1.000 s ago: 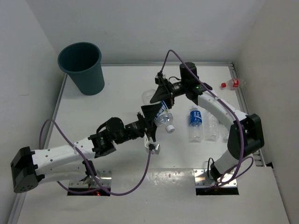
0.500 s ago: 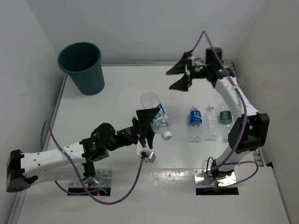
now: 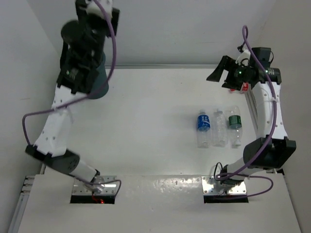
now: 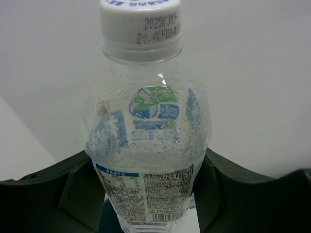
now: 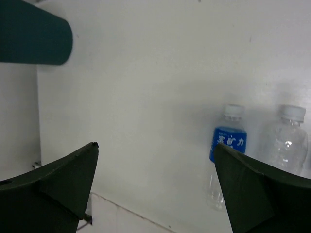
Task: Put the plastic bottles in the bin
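Plastic bottle (image 4: 146, 141), cap pointing toward the wrist camera, clamped in left gripper (image 4: 146, 208), seemingly over the bin (image 5: 34, 41); right gripper (image 5: 155, 144) agape, empty.

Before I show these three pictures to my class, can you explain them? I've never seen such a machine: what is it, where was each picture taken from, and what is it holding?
These are two robot arms bolted to a table, each ending in a two-fingered pincer. The wide picture looks down from above and behind them. The other two come from a small camera on each wrist. The left pincer is shut on a clear water bottle with a white cap and a blue-and-white label, raised beside the dark teal bin. The right pincer is open and empty. Lying side by side on the table are a blue-labelled bottle, an almost label-less bottle and a green-labelled bottle.
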